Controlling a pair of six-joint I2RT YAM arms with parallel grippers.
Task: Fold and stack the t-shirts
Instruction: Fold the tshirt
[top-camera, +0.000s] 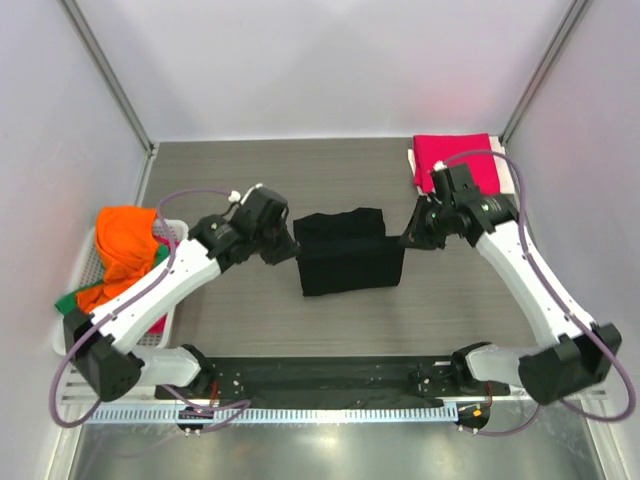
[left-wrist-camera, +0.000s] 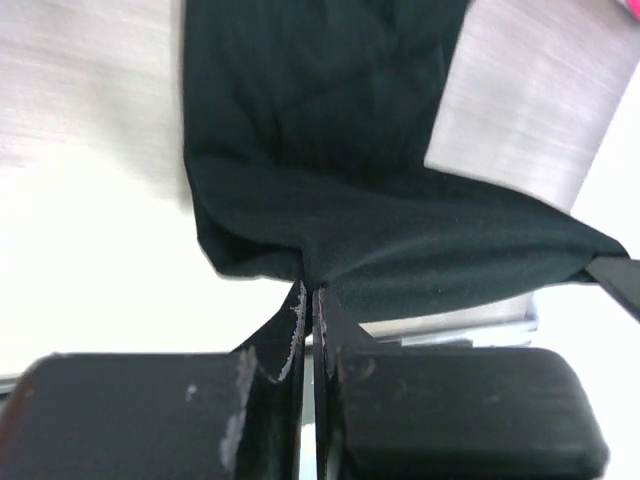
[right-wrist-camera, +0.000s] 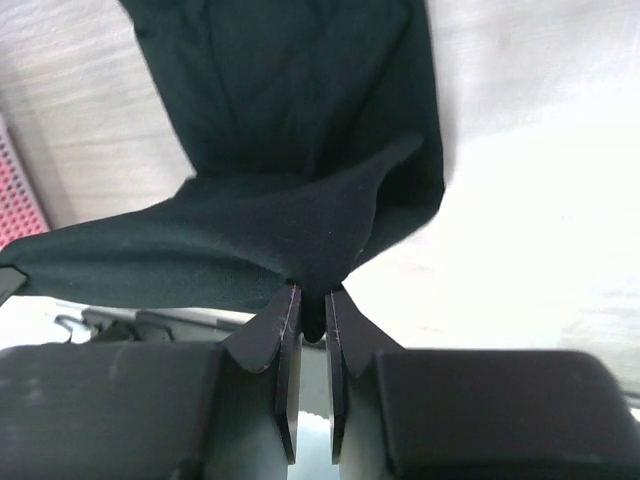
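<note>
We take the black t-shirt (top-camera: 348, 255) as our landmark. It lies partly folded at the middle of the grey table (top-camera: 240, 175), and both arms grip it.

At its left edge, our left gripper (top-camera: 283, 245) is pressed fully together on a pinch of the cloth. In the left wrist view the fingers (left-wrist-camera: 300, 330) meet with almost no gap, and the fabric bunches out just above them. At its right edge, our right gripper (top-camera: 408, 238) is nearly closed, with a narrow gap filled by a thicker wad of the same shirt. In the right wrist view that wad sits between the fingertips (right-wrist-camera: 288, 330).

The edge we hold runs from one gripper to the other and is raised off the table. The rest of the shirt drapes away from it and rests flat on the surface.

Beyond the shirt's far right corner, well apart from it, the crimson-pink t-shirt (top-camera: 455, 160) sits folded near the back of the table. Well to the shirt's left stands the white mesh basket (top-camera: 85, 265), heaped with an orange t-shirt (top-camera: 125, 240). A green one (top-camera: 68, 298) shows at the basket's near end, under the orange.
</note>
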